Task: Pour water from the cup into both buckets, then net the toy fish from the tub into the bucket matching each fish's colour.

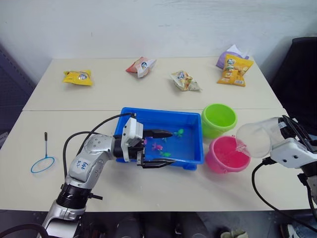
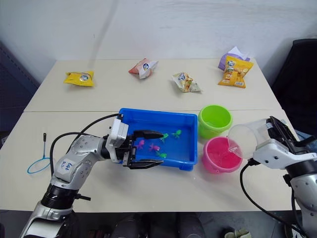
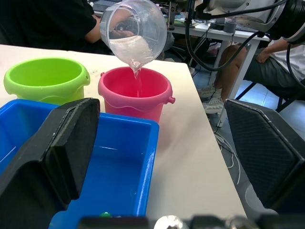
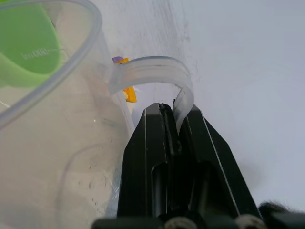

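Observation:
My right gripper [image 4: 177,119] is shut on the handle of the clear cup [image 1: 258,138], which is tipped over the pink bucket [image 1: 227,155]; a thin stream of water runs from its lip into that bucket [image 3: 136,90]. The lime green bucket [image 1: 218,119] stands just behind the pink one. Left of both lies the blue tub [image 1: 163,136] with tiny pink and green toy fish [image 1: 158,147] in water. My left gripper [image 1: 158,148] hangs open over the tub's front left part. The net [image 1: 42,162] lies flat on the table at the far left.
Several snack bags lie along the back of the table: a yellow one [image 1: 78,77], a red and white one [image 1: 140,66], a pale one [image 1: 184,80], an orange one [image 1: 234,70]. A seated person [image 3: 267,62] shows beyond the table's right edge.

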Robot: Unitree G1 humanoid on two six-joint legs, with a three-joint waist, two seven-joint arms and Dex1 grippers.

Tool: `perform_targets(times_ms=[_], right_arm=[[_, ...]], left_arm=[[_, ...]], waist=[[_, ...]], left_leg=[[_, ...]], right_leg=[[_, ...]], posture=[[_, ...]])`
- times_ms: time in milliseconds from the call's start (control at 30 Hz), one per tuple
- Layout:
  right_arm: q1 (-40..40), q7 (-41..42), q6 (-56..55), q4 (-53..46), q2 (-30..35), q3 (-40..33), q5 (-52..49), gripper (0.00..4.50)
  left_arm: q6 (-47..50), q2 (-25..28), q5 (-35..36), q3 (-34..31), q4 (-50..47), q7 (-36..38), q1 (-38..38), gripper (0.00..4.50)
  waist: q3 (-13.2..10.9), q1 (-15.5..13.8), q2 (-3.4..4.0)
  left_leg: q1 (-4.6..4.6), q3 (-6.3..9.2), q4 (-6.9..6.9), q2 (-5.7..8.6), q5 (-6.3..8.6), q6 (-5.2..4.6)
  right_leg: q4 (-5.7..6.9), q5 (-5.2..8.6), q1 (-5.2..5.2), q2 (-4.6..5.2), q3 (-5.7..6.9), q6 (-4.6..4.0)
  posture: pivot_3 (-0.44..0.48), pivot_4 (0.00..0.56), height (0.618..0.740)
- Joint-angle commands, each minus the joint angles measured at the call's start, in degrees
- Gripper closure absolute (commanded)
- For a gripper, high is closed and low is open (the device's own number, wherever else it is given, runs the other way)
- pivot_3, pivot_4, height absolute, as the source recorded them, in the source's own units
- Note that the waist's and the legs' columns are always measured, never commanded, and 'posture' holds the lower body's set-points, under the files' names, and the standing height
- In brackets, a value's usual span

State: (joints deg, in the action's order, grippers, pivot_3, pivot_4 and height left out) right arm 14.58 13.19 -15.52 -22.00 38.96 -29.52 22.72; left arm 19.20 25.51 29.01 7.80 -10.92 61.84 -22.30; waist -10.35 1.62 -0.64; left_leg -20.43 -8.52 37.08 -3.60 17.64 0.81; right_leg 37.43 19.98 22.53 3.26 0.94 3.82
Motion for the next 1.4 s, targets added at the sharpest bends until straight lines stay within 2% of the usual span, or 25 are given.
perform_targets(times_ms=[33,333,467,633,767,867,1000,1167,1400], right_arm=[[-0.9,-1.5,-0.8,-0.6,-0.3,-0.9,0.2,4.47],[-2.0,-1.2,1.0,-0.6,-2.3,-1.2,-1.9,4.47],[-1.8,1.6,5.8,-1.2,-5.5,-0.7,-8.8,4.47],[-4.2,-0.1,16.5,-4.3,-12.8,-4.2,-20.0,4.47],[-7.1,-0.4,24.3,-5.9,-14.0,-6.7,-26.5,4.47],[-14.2,-0.2,32.0,-3.9,-10.7,-8.3,-31.6,4.47],[-19.7,1.8,40.3,-0.9,-3.6,-5.3,-31.1,4.47],[-25.5,6.2,40.7,7.8,5.7,2.5,-27.5,4.47],[-31.6,8.1,31.1,15.8,10.9,13.3,-20.2,4.47]], left_arm=[[-1.1,-0.3,0.1,-0.2,-1.0,0.1,-0.8,0.0],[-1.6,-0.3,-0.2,-0.2,-0.9,-0.3,-0.8,0.0],[-1.5,0.4,-0.6,-0.3,-1.4,-0.4,-0.2,0.0],[-0.9,1.6,-0.1,-1.4,-2.2,-0.7,0.5,0.0],[-0.9,2.2,-0.1,-1.8,-2.2,-1.3,0.6,0.0],[-1.3,2.1,-0.2,-3.4,-1.5,-3.2,0.0,0.0],[-1.9,0.6,-0.1,-6.5,-0.2,-7.6,-1.3,0.0],[-2.8,-0.1,-1.5,-7.8,1.2,-10.4,-2.1,0.0],[-2.8,-0.4,-1.3,-7.6,-0.4,-11.4,-0.7,0.0]], waist=[[0.0,0.0,0.0],[0.0,0.0,0.0],[0.0,0.0,0.0],[0.0,0.1,-0.01],[0.0,0.1,0.0],[0.0,0.3,0.0],[0.0,0.1,0.0],[0.0,0.1,-0.01],[0.0,0.2,-0.01]], left_leg=[[0.0,0.0,0.0,0.0,0.0,0.0],[0.0,0.0,0.02,0.0,0.0,0.0],[0.0,0.0,0.02,-0.01,0.0,0.0],[0.0,0.0,0.03,-0.01,0.0,-0.01],[0.01,-0.01,0.05,-0.02,0.01,-0.03],[0.01,-0.03,0.08,-0.01,0.03,-0.06],[0.03,-0.03,0.08,-0.01,0.04,-0.09],[-0.01,-0.05,0.1,0.03,0.06,-0.14],[-0.05,-0.09,0.09,0.02,0.06,-0.16]], right_leg=[[0.0,0.0,0.0,0.0,0.0,0.0],[0.03,0.0,0.0,0.0,0.0,0.0],[0.04,0.0,0.0,0.0,0.0,0.0],[0.07,0.0,0.0,0.0,-0.02,0.0],[0.12,0.0,0.0,0.02,-0.04,-0.01],[0.15,-0.01,0.01,0.03,-0.07,-0.01],[0.2,0.0,0.04,0.04,-0.07,-0.02],[0.14,-0.01,0.05,0.07,-0.06,-0.01],[0.09,-0.02,0.08,0.08,-0.06,0.01]], posture=[[0.0,0.15,0.739],[0.0,0.15,0.739],[0.0,0.15,0.739],[0.0,0.15,0.739],[0.0,0.15,0.739],[0.0,0.15,0.739],[0.0,0.15,0.739],[0.0,0.15,0.739],[0.0,0.15,0.739]])
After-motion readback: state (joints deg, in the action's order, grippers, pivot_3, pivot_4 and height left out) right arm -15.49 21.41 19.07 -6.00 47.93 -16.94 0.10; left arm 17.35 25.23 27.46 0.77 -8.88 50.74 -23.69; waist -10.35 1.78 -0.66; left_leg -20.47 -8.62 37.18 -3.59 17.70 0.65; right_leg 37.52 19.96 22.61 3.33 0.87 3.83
